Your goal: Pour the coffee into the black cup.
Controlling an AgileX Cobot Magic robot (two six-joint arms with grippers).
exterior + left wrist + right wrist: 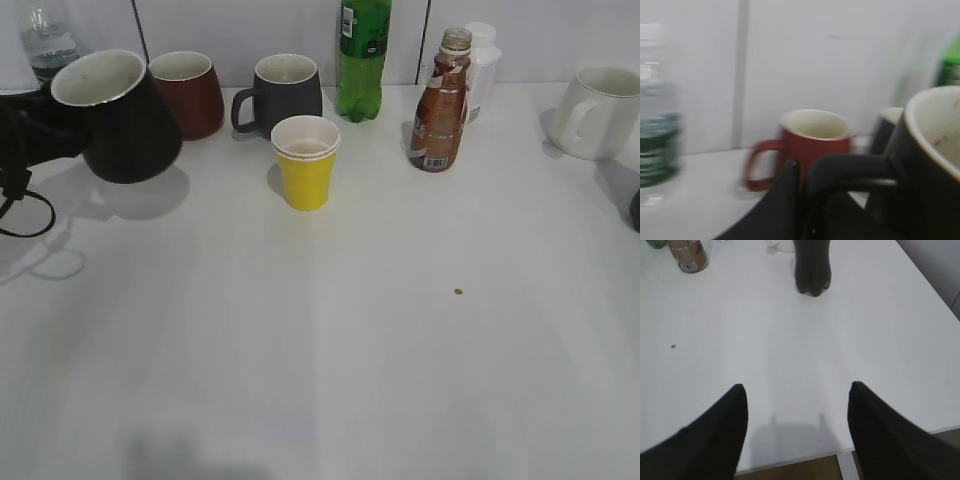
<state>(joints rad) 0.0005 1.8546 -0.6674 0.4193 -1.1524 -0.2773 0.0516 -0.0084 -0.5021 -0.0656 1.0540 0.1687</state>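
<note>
The black cup (120, 120) is a glossy black mug with a white inside. It hangs tilted above the table at the far left, and its shadow lies below it. My left gripper (62, 135) is shut on its handle; in the left wrist view the fingers (805, 200) clasp the handle beside the cup's body (920, 165). The coffee bottle (440, 100), with brown liquid and a brown-and-white label, stands upright at the back right with its cap on. Its base also shows in the right wrist view (687, 252). My right gripper (797, 390) is open and empty over the table's front right edge.
Along the back stand a maroon mug (190, 92), a dark grey mug (285, 95), a green bottle (362, 60), a white bottle (482, 70) and a white mug (600, 112). A yellow paper cup (306, 162) stands in front. A water bottle (48, 45) stands far left and a dark bottle (811, 265) far right.
</note>
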